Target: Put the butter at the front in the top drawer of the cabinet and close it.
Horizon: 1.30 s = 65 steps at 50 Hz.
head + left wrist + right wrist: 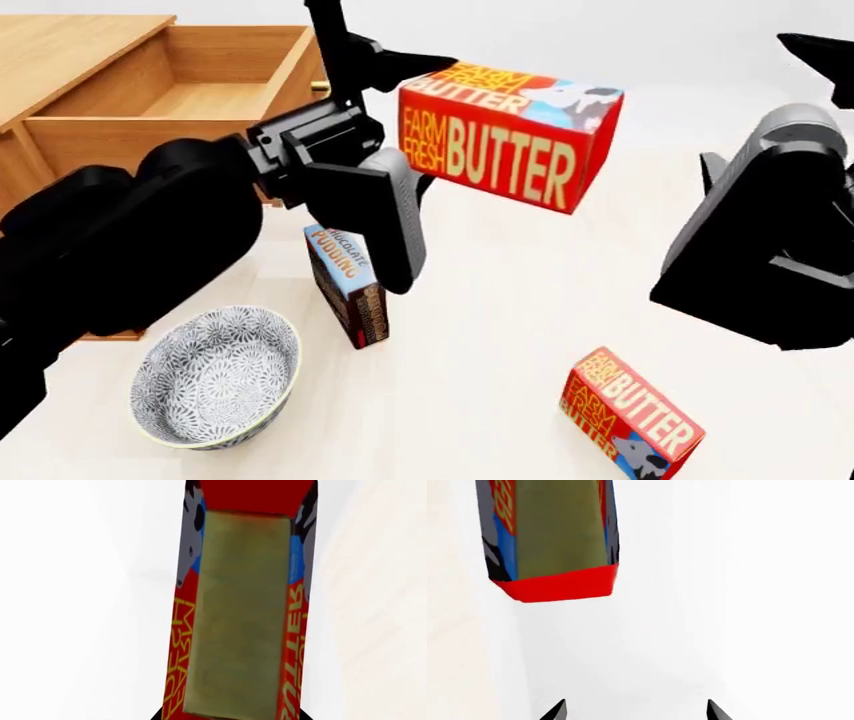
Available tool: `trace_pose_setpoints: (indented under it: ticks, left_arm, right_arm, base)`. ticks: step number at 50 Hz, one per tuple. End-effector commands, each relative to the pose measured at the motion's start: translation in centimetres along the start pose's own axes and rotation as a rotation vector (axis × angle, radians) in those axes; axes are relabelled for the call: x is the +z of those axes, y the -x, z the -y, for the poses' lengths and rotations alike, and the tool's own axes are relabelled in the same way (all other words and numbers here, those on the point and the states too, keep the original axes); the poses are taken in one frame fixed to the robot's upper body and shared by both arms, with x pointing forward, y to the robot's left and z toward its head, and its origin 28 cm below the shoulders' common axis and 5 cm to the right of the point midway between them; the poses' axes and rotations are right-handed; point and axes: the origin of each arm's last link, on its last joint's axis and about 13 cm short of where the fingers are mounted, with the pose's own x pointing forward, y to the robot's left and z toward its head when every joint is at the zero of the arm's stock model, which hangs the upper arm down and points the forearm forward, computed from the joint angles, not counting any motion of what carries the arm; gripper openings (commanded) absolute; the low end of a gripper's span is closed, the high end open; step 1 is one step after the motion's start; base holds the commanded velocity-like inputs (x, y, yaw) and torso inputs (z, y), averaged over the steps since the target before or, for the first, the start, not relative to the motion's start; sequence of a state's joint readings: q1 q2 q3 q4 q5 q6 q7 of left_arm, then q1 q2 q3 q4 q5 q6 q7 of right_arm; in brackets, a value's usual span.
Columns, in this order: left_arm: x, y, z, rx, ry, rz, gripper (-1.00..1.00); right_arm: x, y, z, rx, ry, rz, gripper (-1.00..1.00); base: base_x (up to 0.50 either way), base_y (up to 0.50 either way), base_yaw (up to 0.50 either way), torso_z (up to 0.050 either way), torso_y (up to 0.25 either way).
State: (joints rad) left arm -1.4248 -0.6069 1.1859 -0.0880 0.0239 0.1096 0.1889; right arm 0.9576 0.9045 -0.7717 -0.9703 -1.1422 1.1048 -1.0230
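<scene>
The orange-brown wooden cabinet (60,60) occupies the upper left of the head view; its top drawer (200,95), an open wooden box, stands pulled out, interior bare. The black left arm (147,235) reaches forward from lower left, wrist raised above the pale surface (494,320); the left fingers (387,215) clamp one end of the red-and-orange butter carton (514,130), holding it aloft, tilted, just right of the drawer and clear of it; the left wrist view shows the same carton (240,615) filling the frame. The black right arm (767,240) sits raised at the right edge, apart from the carton; the right fingers (635,711) stand wide, empty. A patterned grey bowl (214,375) rests at lower left; a blue-and-brown pudding carton (347,285) stands beside it; a second butter carton (634,420) lies at lower right.
</scene>
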Motion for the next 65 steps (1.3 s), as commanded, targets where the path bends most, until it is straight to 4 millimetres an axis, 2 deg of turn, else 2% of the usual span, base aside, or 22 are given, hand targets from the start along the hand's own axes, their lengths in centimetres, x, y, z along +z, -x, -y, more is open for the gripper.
trace_pose_setpoints:
  ticks: [1, 7, 15, 24, 29, 37, 44, 56, 65]
  left_arm:
    - [1.0, 1.5, -1.8, 0.028, 0.013, -0.053, -1.0]
    - [2.8, 2.9, -2.5, 0.031, 0.162, -0.137, -1.0]
    - [5.7, 4.6, -4.1, 0.031, 0.339, -0.181, -1.0]
    - [6.5, 5.9, -6.4, 0.092, 0.518, -0.406, -1.0]
    - [6.4, 6.3, -7.6, 0.128, 0.632, -0.531, -1.0]
    - [5.6, 6.3, -9.5, 0.182, 0.924, -0.659, -1.0]
    - [4.0, 5.9, -11.3, 0.285, 1.131, -0.955, -1.0]
    - [2.2, 5.8, -14.1, 0.391, 1.168, -1.078, -1.0]
    - [0.8, 5.4, -13.9, 0.441, 1.198, -1.075, -1.0]
  right_arm:
    - [-2.1, 1.7, 1.0, -0.087, -0.035, -0.16, 1.0]
    - [-1.8, 1.5, 0.9, -0.149, -0.193, -0.137, 1.0]
    - [-0.1, 0.3, -0.1, -0.116, -0.363, -0.025, 1.0]
    - [1.2, -0.2, -1.0, -0.076, -0.454, 0.066, 1.0]
    - [1.6, -0.3, -1.3, -0.067, -0.466, 0.095, 1.0]
    - [1.6, -0.2, -1.4, -0.071, -0.479, 0.109, 1.0]
    - [1.5, -0.2, -1.6, -0.075, -0.491, 0.11, 1.0]
    - [1.1, -0.7, -2.1, -0.084, -0.605, 0.087, 1.0]
    - [0.9, -1.5, -3.2, -0.1, -0.731, 0.076, 1.0]
  base:
    - [0.0, 0.0, 0.0, 0.0, 0.0]
    - [0.0, 0.0, 0.0, 0.0, 0.0]
    - [0.0, 0.0, 0.0, 0.001, 0.001]
    - [0.0, 0.0, 0.0, 0.0, 0.001]
    - [0.0, 0.0, 0.0, 0.0, 0.0]
    - [0.0, 0.0, 0.0, 0.001, 0.001]
    - [0.0, 0.0, 0.0, 0.0, 0.001]
    - [0.0, 0.0, 0.0, 0.0, 0.002]
    - [0.0, 0.0, 0.0, 0.001, 0.001]
